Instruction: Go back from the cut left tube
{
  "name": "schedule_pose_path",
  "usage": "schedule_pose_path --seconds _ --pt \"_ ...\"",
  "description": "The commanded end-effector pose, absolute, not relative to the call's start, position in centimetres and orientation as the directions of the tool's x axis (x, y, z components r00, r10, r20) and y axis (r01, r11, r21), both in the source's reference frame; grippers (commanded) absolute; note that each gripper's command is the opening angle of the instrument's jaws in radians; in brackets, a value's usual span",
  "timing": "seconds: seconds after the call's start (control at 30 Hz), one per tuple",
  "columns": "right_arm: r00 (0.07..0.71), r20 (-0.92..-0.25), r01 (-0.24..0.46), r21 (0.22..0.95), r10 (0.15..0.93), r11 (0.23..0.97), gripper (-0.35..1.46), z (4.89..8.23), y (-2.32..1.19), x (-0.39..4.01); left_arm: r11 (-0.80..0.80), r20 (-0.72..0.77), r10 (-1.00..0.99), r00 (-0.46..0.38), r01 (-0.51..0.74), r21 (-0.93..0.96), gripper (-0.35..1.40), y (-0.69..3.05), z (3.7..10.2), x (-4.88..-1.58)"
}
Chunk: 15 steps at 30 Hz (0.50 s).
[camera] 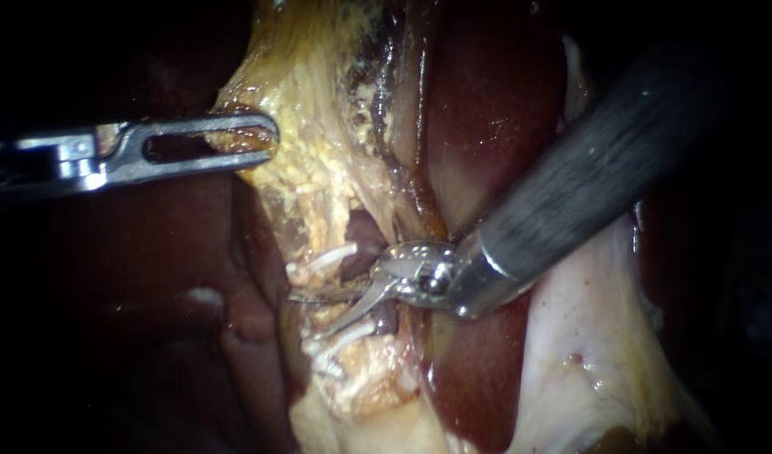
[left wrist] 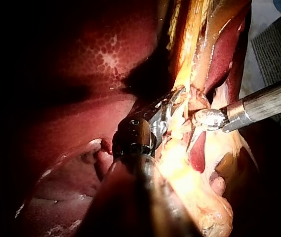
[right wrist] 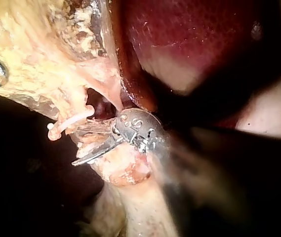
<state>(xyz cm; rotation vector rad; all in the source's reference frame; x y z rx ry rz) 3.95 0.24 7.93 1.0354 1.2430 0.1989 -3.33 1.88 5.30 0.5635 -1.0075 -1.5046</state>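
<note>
Against dark red liver (camera: 487, 109), the slotted-jaw left instrument (camera: 268, 139) grips yellow fatty tissue (camera: 319, 172); the curved-bladed right instrument (camera: 306, 316) stands narrowly open between two white clips (camera: 331, 256)

Three close cameras converge on one strip of pale yellow fatty tissue (camera: 319, 181).
The endoscope faces it squarely, while each wrist camera looks forward along its own shaft. All three catch the dark-shafted right instrument (camera: 302, 316) with curved silver blades.

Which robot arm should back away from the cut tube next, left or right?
Right: the right instrument has its open jaws beside the white clips, while the left instrument grips yellow tissue farther away.
</note>
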Motion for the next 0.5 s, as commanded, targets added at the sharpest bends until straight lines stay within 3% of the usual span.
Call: schedule_pose_path --seconds 0.03,0.23,0.5 --pt "0.365 -0.687 0.387 0.726 0.628 0.569 1.04 7.91 0.26 3.91 0.053 0.192 -0.96 -0.203 0.543 0.838 -0.35 1.88 5.31 -3.34" --pt "0.375 -0.724 0.376 0.689 0.579 0.619 1.16 7.83 0.25 3.63 0.054 0.193 -0.96 -0.203 0.543 0.838 -0.35 1.88 5.33 -3.33" --pt "0.331 -0.799 0.357 0.599 0.503 0.717 1.33 7.71 0.22 3.24 0.055 0.194 -0.96 -0.203 0.543 0.838 -0.35 1.87 5.35 -3.33"
